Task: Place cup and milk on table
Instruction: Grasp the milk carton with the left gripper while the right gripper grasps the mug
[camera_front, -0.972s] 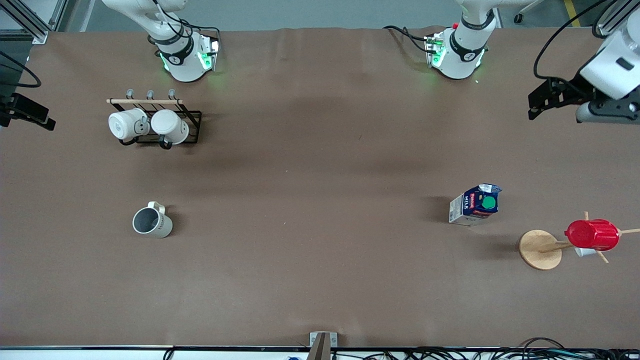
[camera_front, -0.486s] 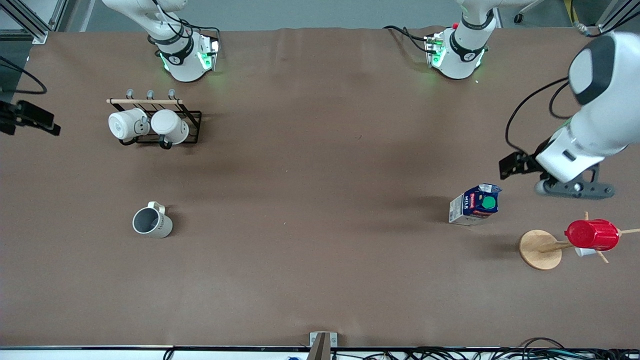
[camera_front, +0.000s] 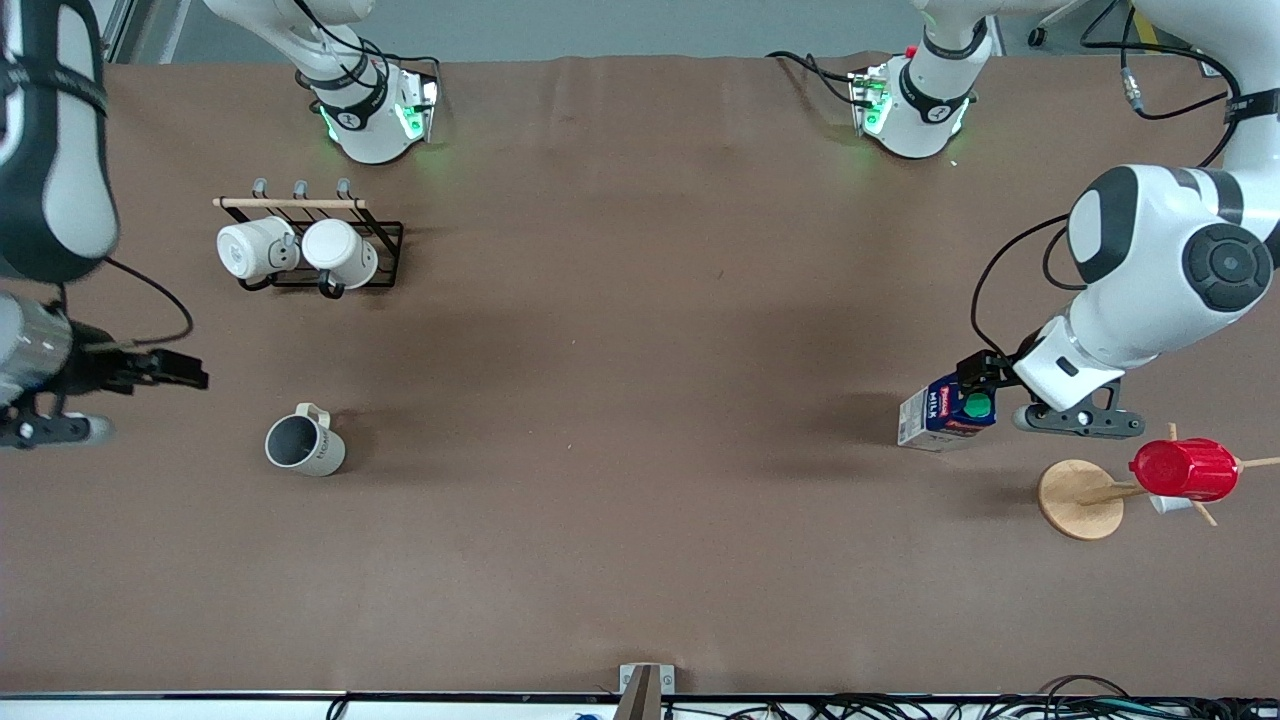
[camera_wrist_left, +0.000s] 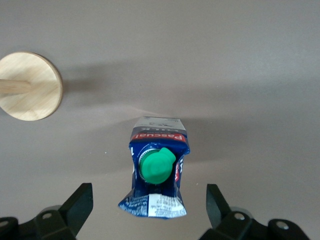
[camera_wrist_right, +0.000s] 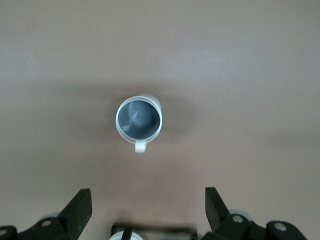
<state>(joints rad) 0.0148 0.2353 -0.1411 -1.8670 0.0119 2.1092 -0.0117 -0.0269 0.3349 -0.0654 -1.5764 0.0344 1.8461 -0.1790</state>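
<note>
- Cup (camera_front: 304, 444): cream, grey inside, standing upright on brown table (camera_front: 640, 420).
- Milk (camera_front: 948, 410): blue carton, green cap.
- Left gripper (camera_wrist_left: 150, 212) hovering over the milk, jaws released.
- Right gripper (camera_wrist_right: 148, 212) hanging over the table beside the cup, jaws released.

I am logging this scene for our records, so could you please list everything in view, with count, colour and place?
cup: one, cream-white, grey inside, upright on the table toward the right arm's end.
milk: one, dark blue and white, green cap, upright toward the left arm's end.
table: one, brown.
white mugs: two, on a black rack near the right arm's base.
red cup: one, on a wooden stand beside the milk.
left gripper: open, over the milk.
right gripper: open, in the air near the cup.
</note>
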